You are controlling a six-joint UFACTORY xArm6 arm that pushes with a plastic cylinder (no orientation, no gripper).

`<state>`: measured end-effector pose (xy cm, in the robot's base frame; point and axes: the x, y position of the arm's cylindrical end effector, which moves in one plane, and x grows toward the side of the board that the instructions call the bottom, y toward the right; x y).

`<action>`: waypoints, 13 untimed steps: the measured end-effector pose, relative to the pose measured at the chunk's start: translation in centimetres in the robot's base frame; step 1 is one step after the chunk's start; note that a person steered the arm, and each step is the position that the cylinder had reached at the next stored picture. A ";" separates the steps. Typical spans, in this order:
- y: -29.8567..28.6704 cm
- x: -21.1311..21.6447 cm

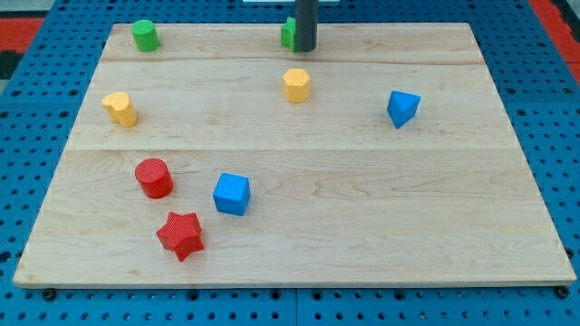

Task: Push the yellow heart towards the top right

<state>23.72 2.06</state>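
Note:
The yellow heart [120, 109] lies near the board's left edge, about mid-height. My tip [305, 50] stands at the top centre of the board, far to the right of and above the heart. The rod touches or partly hides a green block [287, 34] on its left side. A yellow hexagon-like block [296, 85] lies just below my tip, apart from it.
A green cylinder [144, 35] sits at the top left. A blue wedge-like block [402, 108] is at the right. A red cylinder [154, 177], a blue cube [231, 194] and a red star [179, 235] cluster at the lower left. The wooden board [381, 235] lies on a blue pegboard.

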 end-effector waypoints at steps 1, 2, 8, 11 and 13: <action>1.6 -1.9; 5.6 -4.0; 0.2 -4.5; 8.3 -1.8; 8.2 4.7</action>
<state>28.41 10.26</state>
